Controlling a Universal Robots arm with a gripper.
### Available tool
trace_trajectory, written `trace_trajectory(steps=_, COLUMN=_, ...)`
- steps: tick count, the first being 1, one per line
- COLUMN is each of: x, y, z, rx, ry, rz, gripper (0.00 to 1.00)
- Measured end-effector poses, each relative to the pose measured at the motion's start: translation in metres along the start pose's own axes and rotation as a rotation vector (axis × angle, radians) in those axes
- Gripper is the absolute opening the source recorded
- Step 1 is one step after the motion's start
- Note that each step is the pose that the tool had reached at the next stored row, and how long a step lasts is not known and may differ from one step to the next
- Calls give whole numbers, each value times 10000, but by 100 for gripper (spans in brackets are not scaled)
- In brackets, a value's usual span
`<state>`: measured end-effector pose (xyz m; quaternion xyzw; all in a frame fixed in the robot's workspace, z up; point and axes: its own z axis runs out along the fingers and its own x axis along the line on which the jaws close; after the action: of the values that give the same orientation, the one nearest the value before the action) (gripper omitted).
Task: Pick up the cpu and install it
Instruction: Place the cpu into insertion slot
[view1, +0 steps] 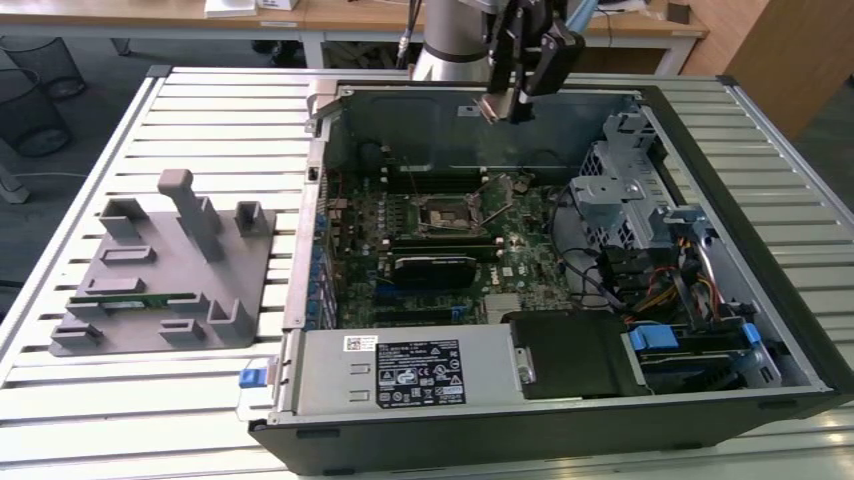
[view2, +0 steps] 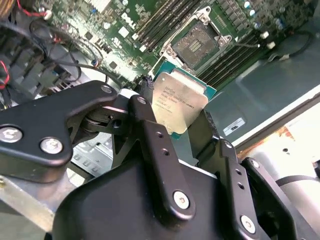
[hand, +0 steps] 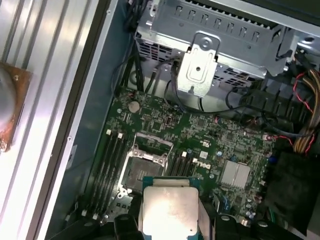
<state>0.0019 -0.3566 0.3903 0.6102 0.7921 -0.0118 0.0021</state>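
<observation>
One half of the job looks done. The gripper (view1: 505, 104) is clamped on the cpu (view2: 180, 97), with its black fingers (view2: 155, 145) pressing opposite edges of the silver-topped chip, as both wrist views show. In the exterior view the arm hangs at the upper centre of the frame, over the far wall of the open computer case (view1: 534, 445). The chip is held clear above the motherboard (view1: 441, 240), touching nothing below it. The socket (view1: 447, 212), near the middle of the board, lies bare and empty, and its retaining frame appears swung open. By that evidence the pick-up is complete, and the install is not yet done, since the chip sits in no socket. At the exterior view's left, a grey fixture (view1: 167, 270) on the slatted table (view1: 134, 400) carries a green memory stick (view1: 134, 298).
</observation>
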Motion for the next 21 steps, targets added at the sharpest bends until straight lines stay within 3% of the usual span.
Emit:
trace_trajectory(steps=11, x=2, y=-5, z=21, rx=33, ry=31, rz=1898, gripper=53)
trace_trajectory(steps=21, x=64, y=-135, z=45, rx=3, ry=35, rz=2532, gripper=53)
